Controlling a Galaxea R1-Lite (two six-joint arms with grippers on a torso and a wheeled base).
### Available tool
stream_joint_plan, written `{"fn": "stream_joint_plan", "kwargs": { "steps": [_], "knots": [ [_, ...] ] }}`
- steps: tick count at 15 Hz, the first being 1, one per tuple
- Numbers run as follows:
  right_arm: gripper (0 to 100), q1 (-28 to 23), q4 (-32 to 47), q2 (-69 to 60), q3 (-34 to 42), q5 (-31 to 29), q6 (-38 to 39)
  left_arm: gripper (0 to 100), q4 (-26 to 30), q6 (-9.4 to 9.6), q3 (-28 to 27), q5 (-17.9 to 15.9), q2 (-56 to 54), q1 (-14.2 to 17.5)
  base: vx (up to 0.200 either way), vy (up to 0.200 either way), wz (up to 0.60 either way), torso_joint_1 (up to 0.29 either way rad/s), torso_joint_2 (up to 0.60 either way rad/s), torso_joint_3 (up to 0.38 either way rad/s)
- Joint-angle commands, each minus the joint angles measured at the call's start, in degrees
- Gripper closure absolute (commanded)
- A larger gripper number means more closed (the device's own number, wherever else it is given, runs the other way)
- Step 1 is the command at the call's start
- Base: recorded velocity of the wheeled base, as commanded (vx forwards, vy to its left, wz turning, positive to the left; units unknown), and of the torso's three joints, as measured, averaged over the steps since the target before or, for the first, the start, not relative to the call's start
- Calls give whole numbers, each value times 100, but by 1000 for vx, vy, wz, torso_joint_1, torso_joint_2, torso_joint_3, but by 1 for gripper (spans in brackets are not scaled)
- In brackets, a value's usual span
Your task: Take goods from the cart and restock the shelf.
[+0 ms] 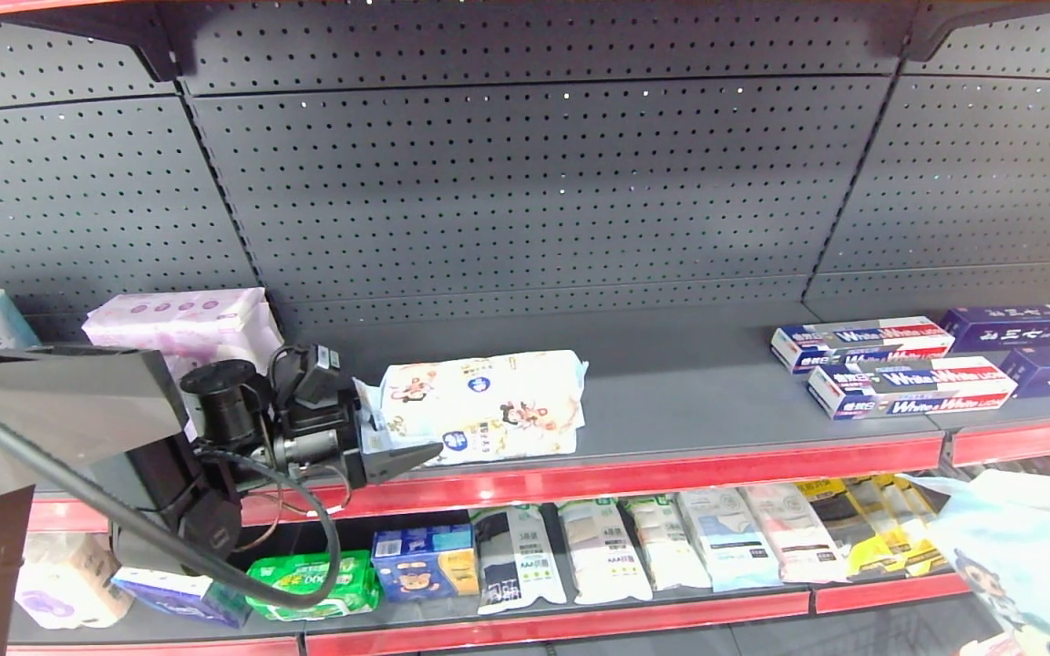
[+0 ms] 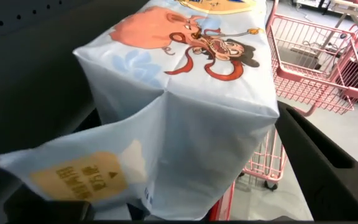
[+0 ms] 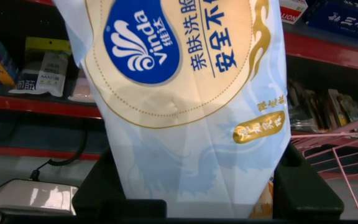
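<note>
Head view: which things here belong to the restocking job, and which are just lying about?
Job:
- printed pack lying on the shelf, at the left gripper
- second pack in the right gripper
- pink cart

Lying about:
- toothpaste boxes
- pink tissue bundle
- lower-shelf packets

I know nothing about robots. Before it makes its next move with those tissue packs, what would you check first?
1. First pack lies flat on the upper shelf: ok.
2. Left end effector is free of that pack: cannot tell.
3. Right end effector has a firm hold on the second pack: ok.
4. There is bare shelf between the first pack and the toothpaste boxes for the second pack: ok.
5. First pack sits fully behind the shelf's red front edge: ok.
</note>
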Motion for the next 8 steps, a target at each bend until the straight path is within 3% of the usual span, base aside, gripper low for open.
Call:
{"fn": "stream_joint_plan", "kwargs": {
  "steps": [1,8],
  "knots": [
    [100,0,2,-4,8,2,1,0,-6,6,20,-11,-111,70,0,0,0,0,0,0],
    [100,0,2,-13,52,2,1,0,-6,-3,512,-117,-638,518,0,0,0,0,0,0]
  ]
}}
